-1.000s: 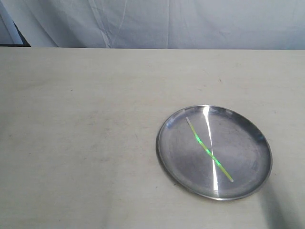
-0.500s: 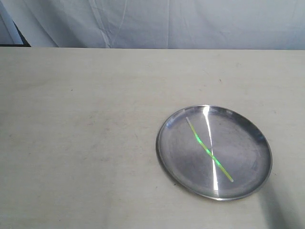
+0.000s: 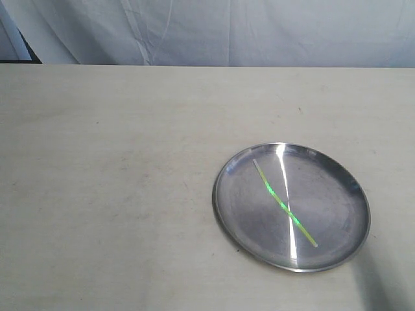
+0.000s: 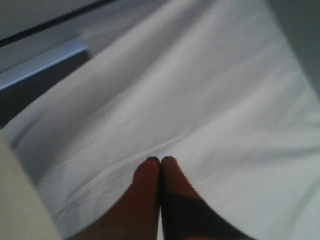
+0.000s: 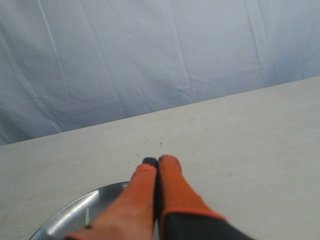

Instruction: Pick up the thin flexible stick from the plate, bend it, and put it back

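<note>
The round silver plate (image 3: pixel 337 188) lies on the table at the right of the exterior view. The thin yellow-green stick (image 3: pixel 284 204) rests slantwise across it, glowing green near its upper part and crossing a white glare streak. Neither gripper appears in the exterior view. In the right wrist view my right gripper (image 5: pixel 157 161) is shut with nothing in it, held up short of the plate's rim (image 5: pixel 70 214), where one end of the stick (image 5: pixel 87 216) shows. My left gripper (image 4: pixel 160 160) is shut and empty, seen against mostly white cloth.
The pale table top (image 3: pixel 110 181) stretches wide to the left of the plate. A white cloth backdrop (image 3: pixel 227 29) hangs behind the far table edge. A dark gap (image 3: pixel 29 55) shows at the back left corner.
</note>
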### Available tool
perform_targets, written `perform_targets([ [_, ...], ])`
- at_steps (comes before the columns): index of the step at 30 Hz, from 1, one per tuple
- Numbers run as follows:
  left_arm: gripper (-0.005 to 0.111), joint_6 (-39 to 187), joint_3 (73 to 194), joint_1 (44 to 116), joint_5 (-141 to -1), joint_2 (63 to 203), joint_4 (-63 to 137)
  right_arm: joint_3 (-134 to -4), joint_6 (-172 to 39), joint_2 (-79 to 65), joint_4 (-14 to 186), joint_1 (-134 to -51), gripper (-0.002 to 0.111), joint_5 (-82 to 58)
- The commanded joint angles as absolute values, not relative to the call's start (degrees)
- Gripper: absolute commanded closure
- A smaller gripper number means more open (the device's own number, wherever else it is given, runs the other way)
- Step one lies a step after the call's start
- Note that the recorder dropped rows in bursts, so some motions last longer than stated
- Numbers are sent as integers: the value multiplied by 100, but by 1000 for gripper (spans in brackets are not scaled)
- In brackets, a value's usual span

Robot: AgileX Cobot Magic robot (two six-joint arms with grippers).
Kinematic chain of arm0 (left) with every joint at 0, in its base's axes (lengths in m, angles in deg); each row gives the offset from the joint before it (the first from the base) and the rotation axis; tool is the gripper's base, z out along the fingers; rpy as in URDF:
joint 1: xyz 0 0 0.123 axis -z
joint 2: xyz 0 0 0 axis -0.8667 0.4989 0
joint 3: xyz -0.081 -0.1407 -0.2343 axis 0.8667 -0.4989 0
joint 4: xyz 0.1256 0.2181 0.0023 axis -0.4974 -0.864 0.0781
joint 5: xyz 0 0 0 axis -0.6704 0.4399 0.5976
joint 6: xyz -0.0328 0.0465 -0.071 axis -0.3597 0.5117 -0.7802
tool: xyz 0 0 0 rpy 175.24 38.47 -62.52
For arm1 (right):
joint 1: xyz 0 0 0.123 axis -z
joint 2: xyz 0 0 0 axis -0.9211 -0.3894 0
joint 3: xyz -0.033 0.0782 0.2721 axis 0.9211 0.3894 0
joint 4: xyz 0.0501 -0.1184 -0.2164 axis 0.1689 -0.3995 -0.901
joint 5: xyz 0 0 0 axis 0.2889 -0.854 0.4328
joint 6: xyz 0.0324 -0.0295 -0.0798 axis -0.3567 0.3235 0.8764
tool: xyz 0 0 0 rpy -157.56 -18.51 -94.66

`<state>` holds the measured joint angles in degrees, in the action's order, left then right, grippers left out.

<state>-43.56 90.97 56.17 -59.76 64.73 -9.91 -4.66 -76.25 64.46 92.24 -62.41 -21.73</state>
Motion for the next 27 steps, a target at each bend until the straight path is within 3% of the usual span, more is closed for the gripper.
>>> perform_targets([
  [1, 107, -3159, 9085, 5596, -4375, 6447, 1257, -440, -7615, 6489, 9209, -6202, 108, -2147],
  [12, 107, -1852, 9010, 5596, -4987, 6447, 1548, -440, -7615, 6489, 9209, -6202, 108, -2157],
  [20, 107, 6602, 8416, 5596, -5738, 6447, 5212, -440, -7615, 6489, 9209, -6202, 108, -2157],
  [27, 107, 6239, 7631, 5596, -6106, 6447, 3520, -440, -7615, 6489, 9209, -6202, 108, -2157],
])
